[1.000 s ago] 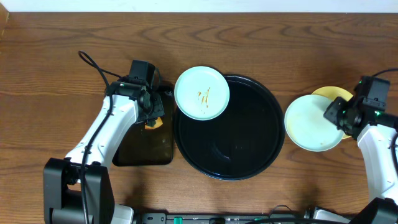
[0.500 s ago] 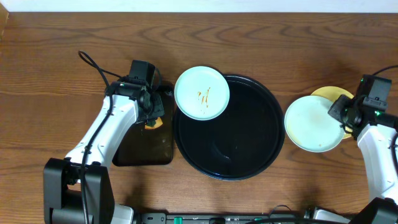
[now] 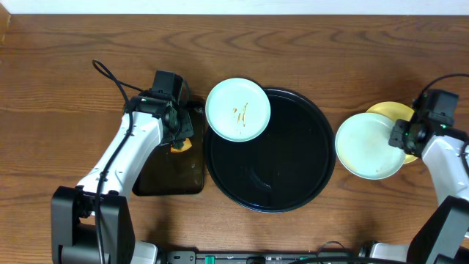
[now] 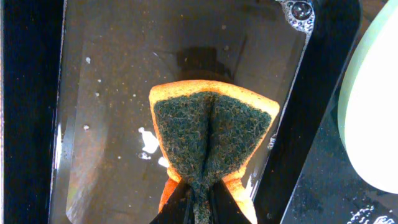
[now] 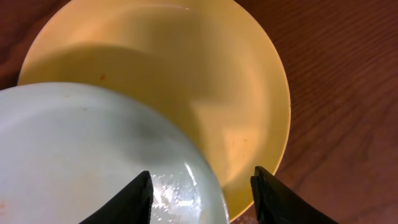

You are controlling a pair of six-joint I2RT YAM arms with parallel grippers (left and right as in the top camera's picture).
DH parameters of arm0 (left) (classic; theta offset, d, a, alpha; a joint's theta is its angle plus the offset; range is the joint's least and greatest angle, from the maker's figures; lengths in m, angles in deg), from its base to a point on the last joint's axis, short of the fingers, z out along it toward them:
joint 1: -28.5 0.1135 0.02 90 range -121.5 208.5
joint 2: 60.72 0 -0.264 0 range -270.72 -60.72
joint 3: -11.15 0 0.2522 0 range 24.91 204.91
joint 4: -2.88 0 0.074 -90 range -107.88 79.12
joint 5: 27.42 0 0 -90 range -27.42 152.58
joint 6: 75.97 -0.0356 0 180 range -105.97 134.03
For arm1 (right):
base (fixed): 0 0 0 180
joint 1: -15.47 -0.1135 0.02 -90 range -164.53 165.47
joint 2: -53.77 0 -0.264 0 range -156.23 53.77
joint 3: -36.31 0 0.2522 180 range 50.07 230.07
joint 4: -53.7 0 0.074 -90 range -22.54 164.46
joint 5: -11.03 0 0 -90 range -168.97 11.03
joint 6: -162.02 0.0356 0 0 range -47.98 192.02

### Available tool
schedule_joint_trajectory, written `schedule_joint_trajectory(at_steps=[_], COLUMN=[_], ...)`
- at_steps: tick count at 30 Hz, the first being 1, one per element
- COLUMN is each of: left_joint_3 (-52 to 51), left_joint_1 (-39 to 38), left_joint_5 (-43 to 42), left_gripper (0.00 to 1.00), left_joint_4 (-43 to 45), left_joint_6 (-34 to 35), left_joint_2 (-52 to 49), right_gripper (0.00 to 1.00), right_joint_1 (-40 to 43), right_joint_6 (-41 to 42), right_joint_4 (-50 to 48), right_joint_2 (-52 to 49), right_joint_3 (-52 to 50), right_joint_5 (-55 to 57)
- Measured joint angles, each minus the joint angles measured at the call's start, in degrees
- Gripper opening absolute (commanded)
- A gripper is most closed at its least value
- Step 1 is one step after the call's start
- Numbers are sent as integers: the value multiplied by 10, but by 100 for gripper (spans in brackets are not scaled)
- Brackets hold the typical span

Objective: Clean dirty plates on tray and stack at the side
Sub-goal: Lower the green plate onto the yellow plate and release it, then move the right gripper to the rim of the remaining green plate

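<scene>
A pale mint-blue plate with orange-brown streaks lies over the upper left rim of the round black tray. At the right, off the tray, a clean mint-blue plate rests overlapping the pale yellow plate. My right gripper is open above their overlap. In the right wrist view its fingers straddle the mint plate's rim over the yellow plate. My left gripper is shut on an orange sponge with a dark green scouring face.
The sponge hangs over a smaller black rectangular tray with shallow soapy water, left of the round tray. The streaked plate's edge shows in the left wrist view. Brown wooden table all around.
My right wrist has come down slightly over the two plates at the right. The plates and the left arm have not moved.
</scene>
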Motion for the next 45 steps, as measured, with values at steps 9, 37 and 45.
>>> schedule_joint_trajectory(at_steps=[9, 37, 45], left_joint_3=[0, 0, 0], left_joint_1=[0, 0, 0], left_joint_5=[0, 0, 0], left_gripper=[7, 7, 7], left_joint_4=[0, 0, 0], left_joint_6=[0, 0, 0], left_joint_2=[0, 0, 0], right_gripper=[33, 37, 40], right_joint_1=[56, 170, 148], right_joint_6=[-17, 61, 60], right_joint_4=[-9, -68, -87], right_joint_2=[-57, -46, 28], right_joint_3=[0, 0, 0], right_joint_5=[-68, -147, -318])
